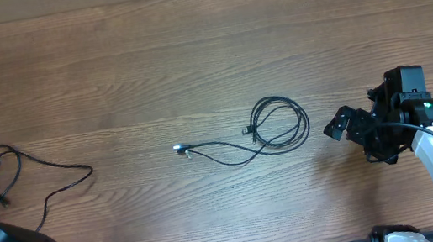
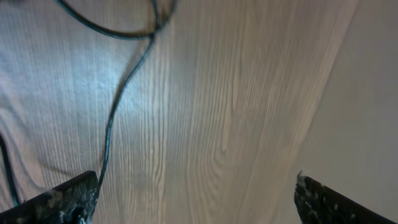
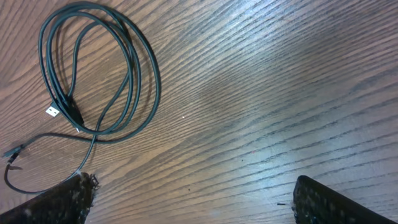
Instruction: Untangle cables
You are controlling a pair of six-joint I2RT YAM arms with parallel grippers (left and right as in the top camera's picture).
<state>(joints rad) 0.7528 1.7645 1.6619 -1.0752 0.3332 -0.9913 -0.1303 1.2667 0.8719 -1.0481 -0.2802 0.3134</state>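
A brown wood-grain table (image 1: pixel 189 48) fills the overhead view. The left wrist view shows a pale, plain surface beyond its edge. Near the middle of the table lie the cables (image 1: pixel 303 119), thin black cord wound in a loose flat coil. A tail runs left from it to a small silver plug (image 1: pixel 180 149). Another thin black cord (image 1: pixel 87 167) snakes beside the left arm. The right gripper (image 3: pixel 193 196), just beside the coil, and the left gripper (image 2: pixel 196 199) both have their fingers spread wide, holding nothing.

You have one thin black cord (image 3: pixel 132 74) coiled mid-table, its silver plug (image 1: pixel 180 149) trailing left. A second thin black cord (image 1: pixel 90 168) lies loose far left.
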